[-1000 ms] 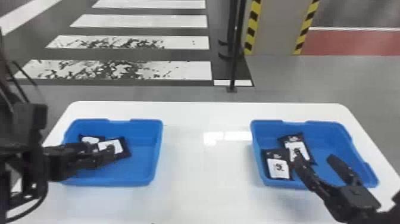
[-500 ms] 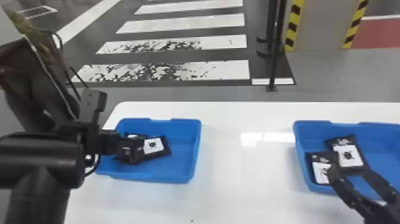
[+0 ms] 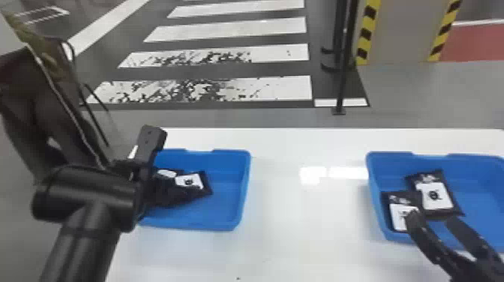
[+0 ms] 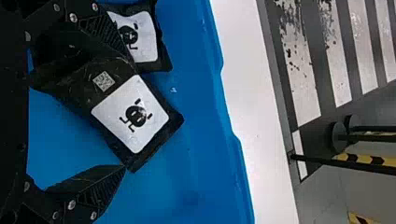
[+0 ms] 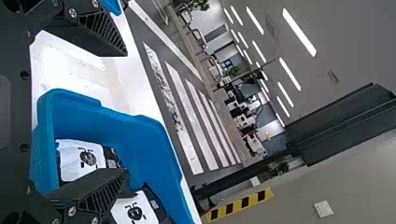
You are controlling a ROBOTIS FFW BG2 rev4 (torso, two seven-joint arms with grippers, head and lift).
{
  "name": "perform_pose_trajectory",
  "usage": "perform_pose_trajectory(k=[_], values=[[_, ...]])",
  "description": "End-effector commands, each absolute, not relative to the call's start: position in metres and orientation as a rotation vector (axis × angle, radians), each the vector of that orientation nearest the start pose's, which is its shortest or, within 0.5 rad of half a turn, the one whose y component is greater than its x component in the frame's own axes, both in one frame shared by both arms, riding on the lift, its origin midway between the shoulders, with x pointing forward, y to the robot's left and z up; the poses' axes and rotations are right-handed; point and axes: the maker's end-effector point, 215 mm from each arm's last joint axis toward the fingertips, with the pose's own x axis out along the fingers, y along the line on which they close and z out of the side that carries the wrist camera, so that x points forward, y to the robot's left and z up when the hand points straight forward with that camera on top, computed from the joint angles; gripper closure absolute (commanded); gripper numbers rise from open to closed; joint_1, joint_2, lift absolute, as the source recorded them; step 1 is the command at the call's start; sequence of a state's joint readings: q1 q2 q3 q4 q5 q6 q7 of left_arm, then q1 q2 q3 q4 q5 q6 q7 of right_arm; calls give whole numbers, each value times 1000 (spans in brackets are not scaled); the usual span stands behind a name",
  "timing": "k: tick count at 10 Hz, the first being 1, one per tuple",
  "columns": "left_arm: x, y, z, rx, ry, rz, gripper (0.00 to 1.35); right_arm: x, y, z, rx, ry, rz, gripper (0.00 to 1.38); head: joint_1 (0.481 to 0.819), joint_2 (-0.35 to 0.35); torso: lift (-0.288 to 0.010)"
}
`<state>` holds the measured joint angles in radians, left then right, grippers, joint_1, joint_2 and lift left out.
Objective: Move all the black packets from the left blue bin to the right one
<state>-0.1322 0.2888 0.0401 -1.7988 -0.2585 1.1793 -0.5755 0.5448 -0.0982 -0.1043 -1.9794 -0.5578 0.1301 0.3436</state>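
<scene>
Currently, from my remote station, I am seeing the left gripper (image 3: pixel 145 161) reaching over the left side of the left blue bin (image 3: pixel 241 204). In its wrist view the left gripper (image 4: pixel 129 115) is holding its two fingers wide apart, and one finger is crossing over part of a black packet with a QR code and a white label (image 4: pixel 105 81). That packet is lying in the left bin, label up. Left of it, a second black packet (image 3: pixel 167 173) is lying label up, partly hidden.

Further right, I am noting the white table (image 3: pixel 300 240) showing between the bins.

At the right, the right blue bin (image 3: pixel 373 183) is holding two more black packets, both label up. One (image 3: pixel 394 212) is lying near the bin's left wall; the other (image 3: pixel 435 195) is lying just to its right. I am keeping the right gripper (image 3: pixel 431 218) open at their near side, one finger over the left-hand packet. Contact I am unable to tell.
</scene>
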Motion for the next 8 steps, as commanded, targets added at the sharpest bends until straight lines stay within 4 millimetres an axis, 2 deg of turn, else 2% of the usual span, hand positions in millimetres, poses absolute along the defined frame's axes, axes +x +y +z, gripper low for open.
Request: perform_pose_trajectory(k=[1,4,5,7,8], values=[[525,344,-448,199,880,-160,200,415,-215,-392,478,171,282,145,695,155,-140],[520,353,-449,229,926,-108,213,414,-213,-397,512,180,285,145,695,158,-140],[519,362,-447,246,939,-73,225,414,-213,-397,518,181,284,145,695,162,-140],[521,368,-455,245,955,-59,233,414,-214,-400,542,185,281,145,695,173,-140],[524,367,-459,244,959,-62,297,414,-214,-400,544,184,281,145,695,178,-140]])
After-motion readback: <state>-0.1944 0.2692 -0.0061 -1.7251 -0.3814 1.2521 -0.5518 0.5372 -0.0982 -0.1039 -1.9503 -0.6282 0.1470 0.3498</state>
